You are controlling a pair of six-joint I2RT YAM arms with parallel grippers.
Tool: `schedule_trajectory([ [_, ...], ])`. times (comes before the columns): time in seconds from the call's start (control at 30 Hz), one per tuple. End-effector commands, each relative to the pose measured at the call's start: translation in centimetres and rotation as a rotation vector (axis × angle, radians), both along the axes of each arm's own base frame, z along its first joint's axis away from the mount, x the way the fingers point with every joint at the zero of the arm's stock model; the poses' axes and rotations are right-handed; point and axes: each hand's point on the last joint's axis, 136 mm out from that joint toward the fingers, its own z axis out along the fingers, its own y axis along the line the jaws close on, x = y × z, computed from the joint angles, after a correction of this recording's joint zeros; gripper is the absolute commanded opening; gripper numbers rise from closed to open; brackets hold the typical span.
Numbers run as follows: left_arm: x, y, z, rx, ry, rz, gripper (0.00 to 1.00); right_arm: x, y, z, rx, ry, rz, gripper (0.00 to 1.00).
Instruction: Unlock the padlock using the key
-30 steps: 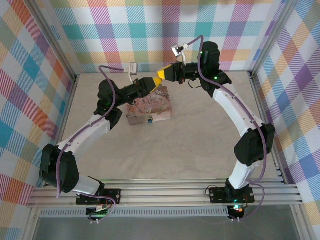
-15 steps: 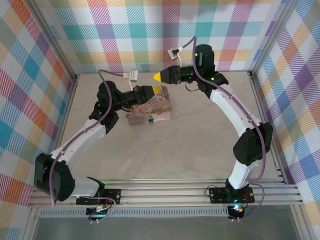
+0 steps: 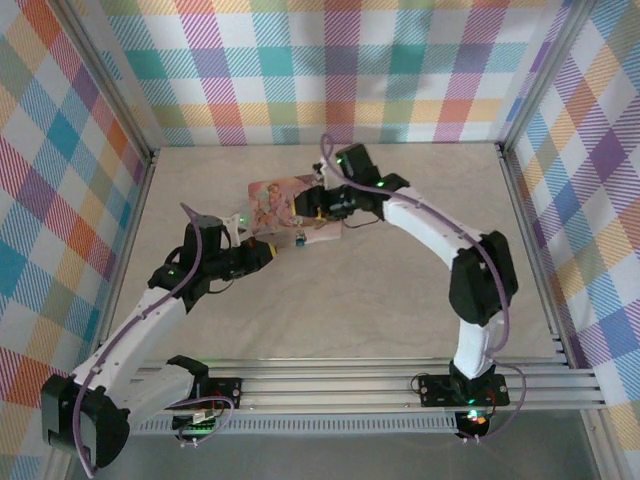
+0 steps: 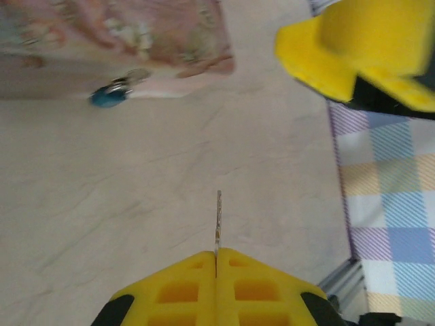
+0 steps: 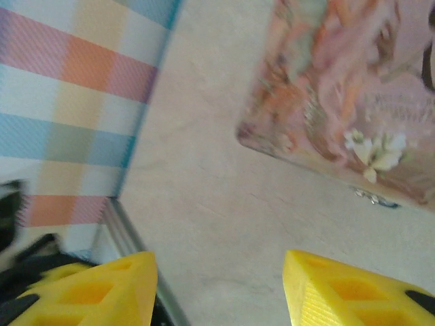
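Note:
The padlock [image 3: 300,240], tiny and blue with a pale shackle, hangs at the near side of a pink picture-printed box [image 3: 280,205]. In the left wrist view the padlock [image 4: 107,97] lies ahead and to the left, under the box [image 4: 115,34]. My left gripper [image 4: 216,252] is shut on the key [image 4: 218,219], whose thin blade sticks straight out of the pads. From above, the left gripper [image 3: 266,253] sits just left of the padlock, apart from it. My right gripper [image 3: 308,208] hovers over the box, and the right gripper [image 5: 221,285] is open and holds nothing.
The right gripper's yellow fingertip [image 4: 367,54] shows at the upper right of the left wrist view. Plaid walls [image 3: 330,60] and a metal frame rail [image 5: 136,251] close in the beige table [image 3: 380,300]. Open floor lies near and right of the box.
My left gripper has pulled back from the box top to its near left side, now shut. My right gripper came down from behind the box to above it and opened.

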Motion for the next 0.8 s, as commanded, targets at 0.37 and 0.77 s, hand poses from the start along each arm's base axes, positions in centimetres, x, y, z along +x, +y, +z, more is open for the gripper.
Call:
schedule_trajectory([
  [0.37, -1.3, 2.4, -4.1, 0.138, 0.101, 0.047, 0.0, 0.4, -1.2, -12.4, -0.4, -0.104, -0.133, 0.52],
  [0.77, -1.6, 2.6, -5.1, 0.159, 0.147, 0.046, 0.0, 2.6, -1.1, -14.6, -0.458, -0.182, -0.21, 0.56],
])
